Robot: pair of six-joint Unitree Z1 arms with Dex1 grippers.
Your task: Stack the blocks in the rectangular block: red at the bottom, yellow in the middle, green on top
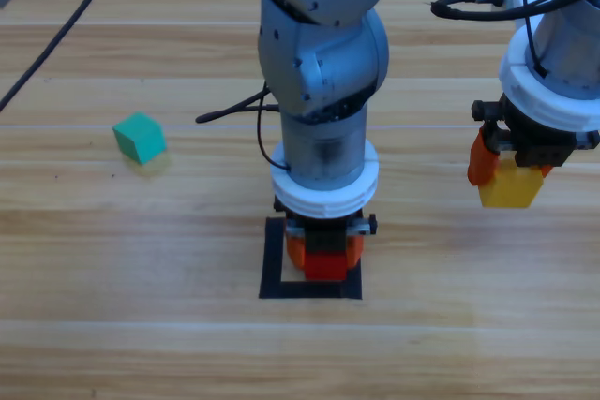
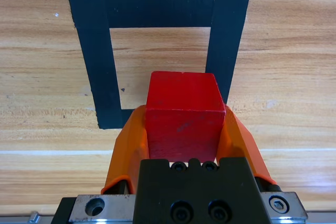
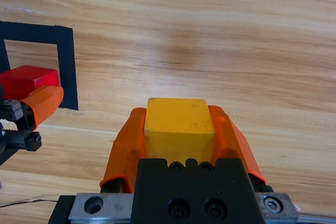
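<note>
Left gripper (image 1: 323, 255) is pinching the red cube (image 2: 181, 116) over the black tape square (image 2: 97, 66), near its front edge. Right gripper (image 1: 511, 175) is holding the yellow cube (image 3: 179, 124) aloft, right. Green cube (image 1: 140, 137) is sitting far left. Risk: red landing on the tape.

Left hand (image 1: 324, 252) low at centre, closed; right hand (image 1: 511, 170) raised at right, closed.

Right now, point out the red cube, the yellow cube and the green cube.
red cube (image 2: 182, 113), left wrist view, front face.
yellow cube (image 3: 178, 123), right wrist view, top face.
green cube (image 1: 140, 138), high view, centre.
</note>
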